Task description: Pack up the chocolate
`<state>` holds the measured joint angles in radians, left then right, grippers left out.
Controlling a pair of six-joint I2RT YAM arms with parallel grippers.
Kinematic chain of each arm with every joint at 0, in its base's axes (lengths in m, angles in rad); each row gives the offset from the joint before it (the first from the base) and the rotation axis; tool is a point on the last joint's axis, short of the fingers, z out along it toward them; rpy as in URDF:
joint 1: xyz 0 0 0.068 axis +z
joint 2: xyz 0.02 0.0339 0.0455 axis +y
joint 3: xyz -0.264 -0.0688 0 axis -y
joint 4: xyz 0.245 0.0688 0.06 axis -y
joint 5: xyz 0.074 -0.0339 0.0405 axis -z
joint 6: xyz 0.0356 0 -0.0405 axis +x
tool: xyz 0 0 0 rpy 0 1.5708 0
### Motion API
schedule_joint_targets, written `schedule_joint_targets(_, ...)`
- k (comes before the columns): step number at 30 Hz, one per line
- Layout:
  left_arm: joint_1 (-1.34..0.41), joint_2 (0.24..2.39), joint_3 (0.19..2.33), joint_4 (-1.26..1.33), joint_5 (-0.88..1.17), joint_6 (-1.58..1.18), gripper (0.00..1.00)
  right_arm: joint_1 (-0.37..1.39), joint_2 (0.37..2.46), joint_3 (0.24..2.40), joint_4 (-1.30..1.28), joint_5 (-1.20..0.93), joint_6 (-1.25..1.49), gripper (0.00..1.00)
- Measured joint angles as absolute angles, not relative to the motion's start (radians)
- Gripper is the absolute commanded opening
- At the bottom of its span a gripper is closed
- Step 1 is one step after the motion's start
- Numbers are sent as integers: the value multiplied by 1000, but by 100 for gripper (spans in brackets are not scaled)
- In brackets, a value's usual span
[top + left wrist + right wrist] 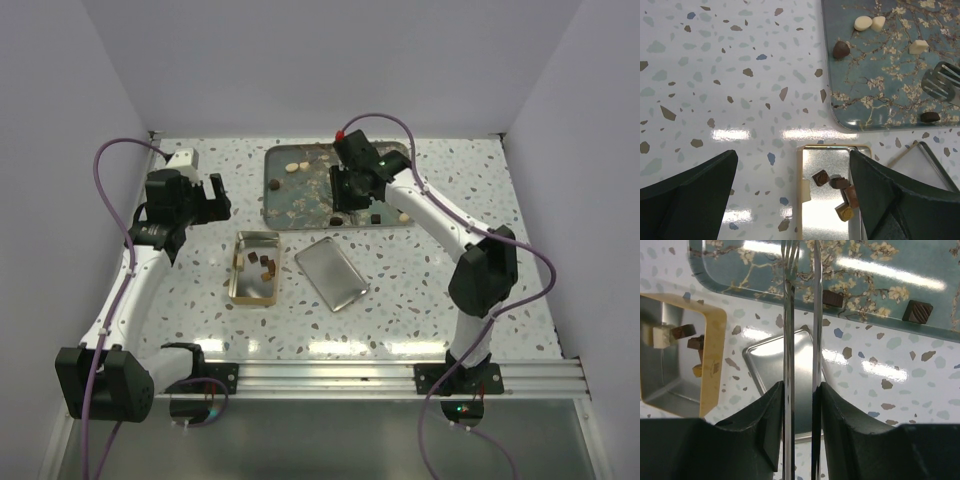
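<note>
The left arm (128,285) rises from its base at the near left corner and bends inward. Its left tool (213,198) hangs over bare surface (190,300) just left of the gold tin (252,288); its fingers stand wide apart with nothing between them. The right arm (440,215) stretches forward and to the left, with its elbow high and its wrist tipped down over the teal blossom-print tray (283,207). The right tool (345,188) is clamped on a pair of metal tongs (789,315), both blades pinched between the fingers. The tongs' tips reach over the tray's near rim, close to a dark piece, but whether they touch anything cannot be told.

The chocolate (841,49) lies in two places. A handful of brown and tan lumps, plus one cream one, sits in the open tin. Others are scattered on the tray — cream pieces toward its far left, dark ones along its near edge. The tin's silver lid (333,272) lies flat just to the right of the tin, apart from it.

The surface is glossy white terrazzo with grey-brown and bluish flecks, and it shows bright streaks of reflected light. Plain pale walls (320,60) close it in on three sides. An aluminium rail (350,378) runs along the near edge and carries both bases, and purple cables (108,152) loop from each arm.
</note>
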<state>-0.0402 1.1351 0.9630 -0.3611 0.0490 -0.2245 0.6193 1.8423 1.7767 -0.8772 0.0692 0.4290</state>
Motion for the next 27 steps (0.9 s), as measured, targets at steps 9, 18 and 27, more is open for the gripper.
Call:
schedule_joint_targets(9,-40,1154,963,-361,48,-224,100,587,1924,1766,-852,116,451,38)
schedule_joint_targets(18,-40,1166,963,-361,48,-224,100,561,1958,1766,-842,123,461,44)
schedule_joint_targets(27,-40,1167,963,-361,47,-221,100,542,2054,1809,-843,113,464,45)
